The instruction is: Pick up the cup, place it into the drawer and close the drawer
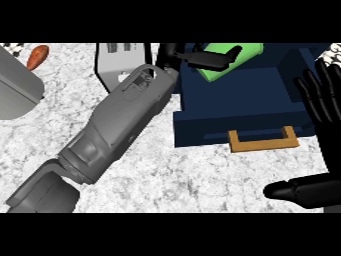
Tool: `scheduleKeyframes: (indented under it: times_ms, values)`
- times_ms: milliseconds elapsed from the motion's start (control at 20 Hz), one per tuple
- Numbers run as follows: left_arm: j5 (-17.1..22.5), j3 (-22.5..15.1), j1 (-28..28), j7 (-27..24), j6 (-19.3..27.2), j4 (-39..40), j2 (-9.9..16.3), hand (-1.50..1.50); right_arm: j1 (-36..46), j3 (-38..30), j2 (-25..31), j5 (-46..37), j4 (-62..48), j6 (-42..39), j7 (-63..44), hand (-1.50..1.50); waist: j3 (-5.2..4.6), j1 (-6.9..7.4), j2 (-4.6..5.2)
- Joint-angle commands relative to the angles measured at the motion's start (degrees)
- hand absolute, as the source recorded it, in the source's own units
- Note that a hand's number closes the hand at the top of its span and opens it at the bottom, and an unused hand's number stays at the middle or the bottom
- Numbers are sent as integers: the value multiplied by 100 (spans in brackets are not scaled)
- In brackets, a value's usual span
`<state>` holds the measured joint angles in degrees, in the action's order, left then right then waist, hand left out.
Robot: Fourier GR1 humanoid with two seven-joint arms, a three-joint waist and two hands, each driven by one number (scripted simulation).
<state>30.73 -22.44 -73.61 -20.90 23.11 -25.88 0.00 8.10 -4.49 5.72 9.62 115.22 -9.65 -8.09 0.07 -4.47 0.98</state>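
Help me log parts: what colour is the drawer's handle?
Tan-orange, clearest in the head view: handle.

We see even, fairly bright light across the speckled bench (202, 180), with no single lamp showing and no glare. Shadows are faint: we find no dark pool under the grey left forearm (121, 125). The forearm shades softly from pale on top to darker along its lower side. The blue drawer (239, 110) reads flat and deep in tone, its inside a little darker. The black right hand (328, 150) shows only a dull sheen. Edges stay straight toward the borders.
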Motion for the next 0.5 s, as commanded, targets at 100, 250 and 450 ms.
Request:
scheduleKeyframes:
  times_ms: [100,250,450]
  values:
    - [234,-748,-134,253,281,203,0,150,-143,134,-38,54,143,-96,1,-150,2,-89,-5]
    - [163,-975,-273,328,335,480,0,150,55,-30,104,244,158,-122,-210,-150,3,-177,29]
    - [204,-1198,-106,89,396,575,0,-150,-16,0,23,216,-4,-191,104,-150,5,-201,61]
